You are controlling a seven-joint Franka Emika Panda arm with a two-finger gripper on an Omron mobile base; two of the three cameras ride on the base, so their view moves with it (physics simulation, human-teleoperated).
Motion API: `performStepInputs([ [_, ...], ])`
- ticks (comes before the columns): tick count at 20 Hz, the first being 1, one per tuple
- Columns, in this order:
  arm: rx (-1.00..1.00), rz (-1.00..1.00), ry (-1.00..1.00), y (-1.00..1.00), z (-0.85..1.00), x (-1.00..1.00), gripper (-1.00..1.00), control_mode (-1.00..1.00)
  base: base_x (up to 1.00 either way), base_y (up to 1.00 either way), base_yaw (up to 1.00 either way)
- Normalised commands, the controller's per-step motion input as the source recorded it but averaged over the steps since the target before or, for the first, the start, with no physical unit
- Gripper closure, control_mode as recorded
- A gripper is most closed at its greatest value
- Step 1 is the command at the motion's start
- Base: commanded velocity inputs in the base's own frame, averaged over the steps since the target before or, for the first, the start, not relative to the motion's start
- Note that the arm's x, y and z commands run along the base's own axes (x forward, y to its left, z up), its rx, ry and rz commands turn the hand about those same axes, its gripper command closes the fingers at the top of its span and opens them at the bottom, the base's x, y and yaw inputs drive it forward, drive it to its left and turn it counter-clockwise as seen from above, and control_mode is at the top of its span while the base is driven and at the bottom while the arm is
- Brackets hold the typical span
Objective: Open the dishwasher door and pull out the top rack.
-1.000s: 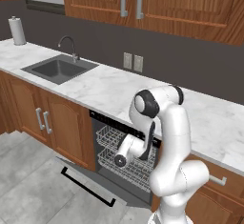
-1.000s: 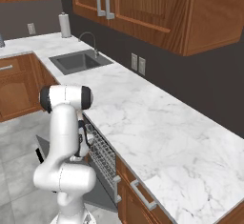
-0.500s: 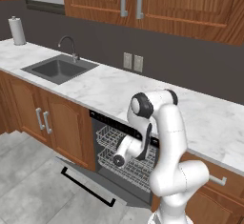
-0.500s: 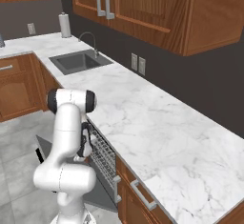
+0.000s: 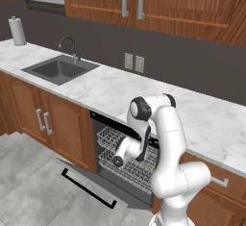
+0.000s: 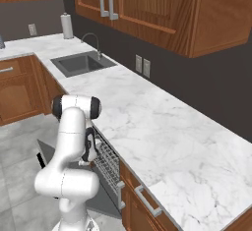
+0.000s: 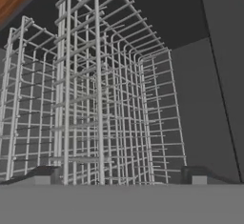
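Now, from the left base view, we see the dishwasher door (image 5: pixel 89 184) partly lowered, slanting up and out from the open machine, its black bar handle at the outer edge, above the grey floor tiles (image 5: pixel 29 182). Inside the dark opening two white wire baskets stand one above the other; the top rack (image 5: pixel 111 136) is the higher one, and the lower rack (image 5: pixel 129 169) reaches out a little further beneath it. Our arm bends down from the lower right, and its hand sits right in front of the baskets, between the two levels; we cannot make out the fingertips from this side. Along the marble counter (image 5: pixel 202 119) lie the sink (image 5: pixel 58 69) and, at the far left, a paper towel roll (image 5: pixel 18 31).

From the right base view, we see the door (image 6: pixel 47 151) slanting behind our arm, and wire grid (image 6: pixel 107 165) showing edge-on under the counter (image 6: pixel 162 141) rim; we cannot tell which basket that grid belongs to. The hand is tucked close against it.

From the hand view, our gripper (image 7: pixel 122 176) has its two dark tips set wide apart, nothing between them. White wire grid (image 7: pixel 86 104) stands just ahead of the tips, not touched as far as we can tell.
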Motion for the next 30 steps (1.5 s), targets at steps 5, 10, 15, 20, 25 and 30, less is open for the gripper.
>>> performStepInputs([
  [5, 0.0, 0.0, 0.02, 0.0, -0.13, 0.36, -1.0, -1.0, 0.0, 0.0, 0.0],
  [10, 0.0, 0.0, 0.05, 0.0, -0.22, 0.36, -1.0, -1.0, 0.0, 0.0, 0.0],
  [15, 0.0, 0.0, 0.06, 0.0, -0.25, 0.35, -1.0, -1.0, 0.0, 0.0, 0.0],
  [20, 0.0, 0.0, 0.07, 0.0, -0.25, 0.34, -1.0, -1.0, 0.0, 0.0, 0.0],
  [25, 0.0, 0.0, 0.07, 0.0, -0.25, 0.32, -1.0, -1.0, 0.0, 0.0, 0.0],
  [30, 0.0, 0.0, 0.09, 0.0, -0.34, 0.33, -1.0, -1.0, 0.0, 0.0, 0.0],
])
